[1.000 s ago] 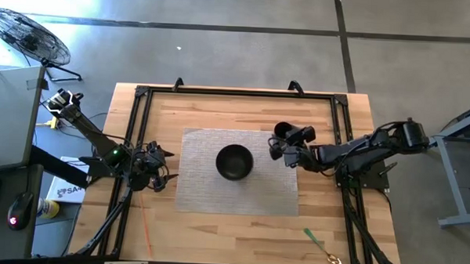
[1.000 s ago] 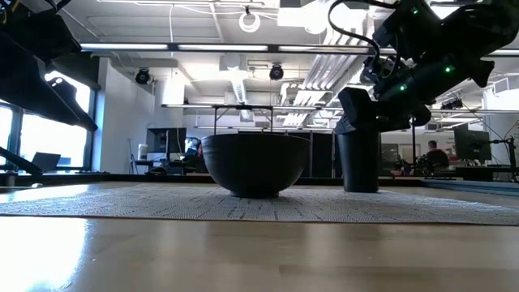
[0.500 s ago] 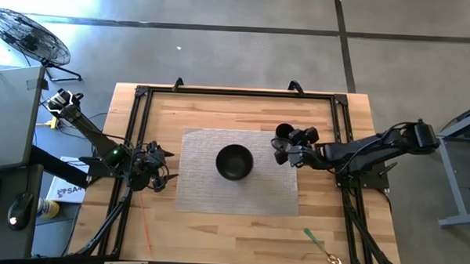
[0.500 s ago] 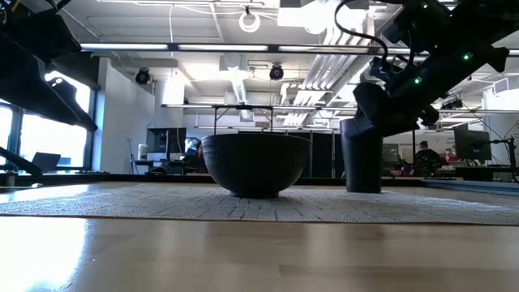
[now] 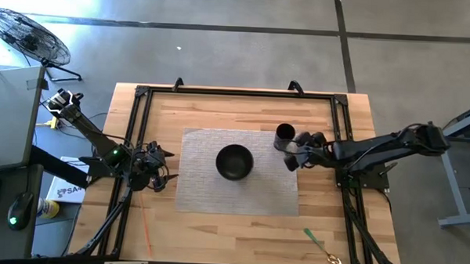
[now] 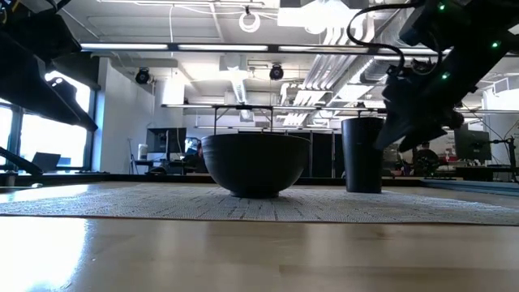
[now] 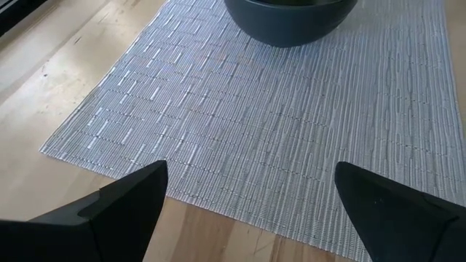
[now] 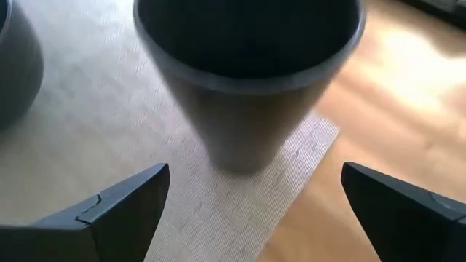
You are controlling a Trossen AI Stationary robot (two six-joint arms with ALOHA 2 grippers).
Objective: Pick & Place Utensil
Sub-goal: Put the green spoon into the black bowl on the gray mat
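A green-handled utensil (image 5: 317,241) with a gold end lies flat on the bare wood near the table's near right corner, far from both grippers. A dark bowl (image 5: 234,162) stands in the middle of a grey woven mat (image 5: 202,190). A dark cup (image 5: 285,135) stands upright on the mat's far right corner. My right gripper (image 5: 295,150) is open, just right of the cup; in the right wrist view the cup (image 8: 247,80) is ahead of the open fingers (image 8: 255,211), apart from them. My left gripper (image 5: 168,167) waits open at the mat's left edge.
A black metal frame (image 5: 236,93) runs round the table's far, left and right sides. Bare wood lies between the mat's near edge and the near table edge. In the low view the bowl (image 6: 255,162) and cup (image 6: 362,154) stand side by side, with my right gripper (image 6: 409,130) beside the cup.
My right gripper has drawn back from the cup toward the table's right edge, and its arm has stretched out that way. The cup stays upright on the mat. The bowl, the utensil and my left arm have not moved.
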